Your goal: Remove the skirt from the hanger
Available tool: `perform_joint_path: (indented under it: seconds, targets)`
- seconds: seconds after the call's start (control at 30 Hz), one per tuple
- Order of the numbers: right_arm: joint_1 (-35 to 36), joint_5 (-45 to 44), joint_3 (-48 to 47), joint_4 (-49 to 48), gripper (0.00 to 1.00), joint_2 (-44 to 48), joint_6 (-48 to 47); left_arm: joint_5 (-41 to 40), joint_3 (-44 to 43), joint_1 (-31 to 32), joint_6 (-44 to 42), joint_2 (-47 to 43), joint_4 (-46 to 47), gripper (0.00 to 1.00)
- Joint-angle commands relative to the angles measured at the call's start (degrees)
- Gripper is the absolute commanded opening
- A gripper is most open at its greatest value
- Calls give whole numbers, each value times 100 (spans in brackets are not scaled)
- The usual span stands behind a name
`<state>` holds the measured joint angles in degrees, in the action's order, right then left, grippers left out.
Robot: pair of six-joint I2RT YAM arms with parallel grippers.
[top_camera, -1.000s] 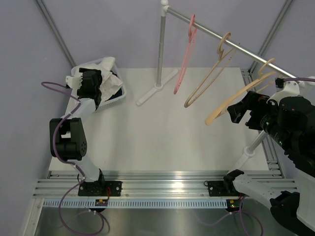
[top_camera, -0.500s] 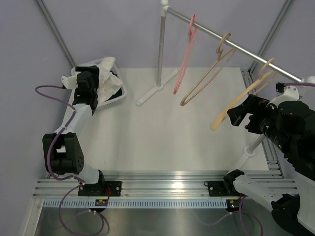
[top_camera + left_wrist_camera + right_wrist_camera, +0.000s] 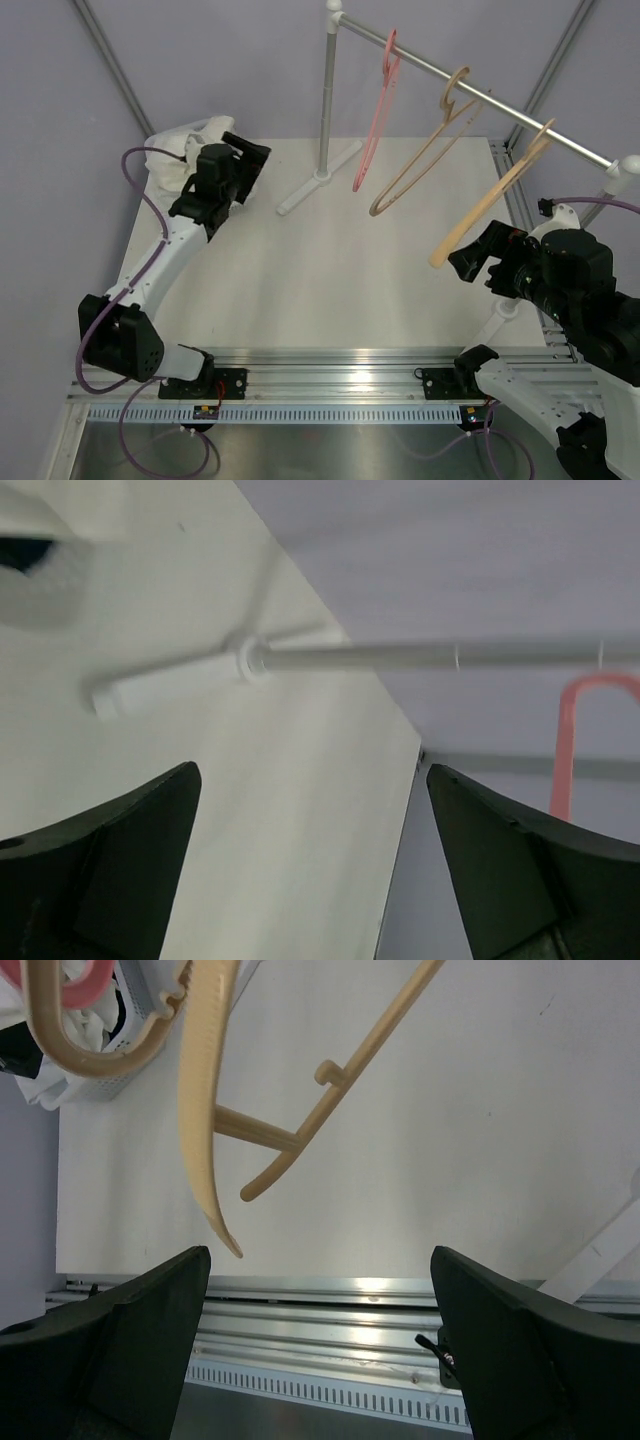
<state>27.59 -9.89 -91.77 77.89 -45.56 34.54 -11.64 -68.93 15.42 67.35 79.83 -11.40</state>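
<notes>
The left arm reaches across to the far left corner of the table (image 3: pixel 330 280). The left gripper (image 3: pixel 245 165) hangs there with its jaws spread wide and nothing between them. In its wrist view the two dark fingers (image 3: pixel 100 870) frame bare tabletop and the foot of the rack.

Just behind that gripper sits a white basket (image 3: pixel 100 1080), mostly hidden by the arm in the top view. A bundle of white cloth (image 3: pixel 200 130) lies in it. Whether this is the skirt cannot be told.

Right of the basket the rack (image 3: pixel 328 90) stands upright near the far edge. Its rail runs rightward and toward the near side, and three hangers hang on it. The pink hanger (image 3: pixel 375 110) is closest to the pole. The middle hanger (image 3: pixel 425 160) is tan. The right hanger (image 3: pixel 490 200), also tan, slopes down toward the right arm.

The right gripper (image 3: pixel 478 268) sits just beside the low tip of the right hanger, apart from it. Its jaws are spread wide and hold nothing. In its wrist view that tip points down between the two fingers (image 3: pixel 120 1340), with the table edge beneath.
</notes>
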Motion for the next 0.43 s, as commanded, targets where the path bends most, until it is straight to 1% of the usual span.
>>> perform_joint_path:
  seconds: [0.0, 0.03, 0.17, 0.2, 0.27, 0.3, 0.37, 0.4]
  targets:
    - [9, 242, 369, 210, 99, 275, 263, 407, -367, 698, -494, -442, -677, 99]
    - [9, 294, 579, 183, 99, 311, 333, 443, -341, 943, -530, -616, -784, 99]
    - [0, 417, 1072, 96, 99, 556, 527, 1031, 168, 1366, -609, -1223, -785, 99]
    - [0, 444, 1169, 60, 99, 609, 562, 1302, 352, 1489, -670, -1338, -828, 99]
    - [0, 488, 1494, -27, 100, 784, 659, 1445, 485, 1595, -820, -1679, -1039, 99]
    - [0, 514, 1591, -80, 100, 864, 667, 1689, 572, 1613, -846, -1795, -1136, 99]
    - [9, 532, 1855, -185, 99, 1039, 746, 1936, 906, 1613, -855, -2136, -1154, 99]
    - [0, 576, 1916, -264, 100, 1110, 773, 2198, 1029, 1605, -838, -2260, -1058, 99]
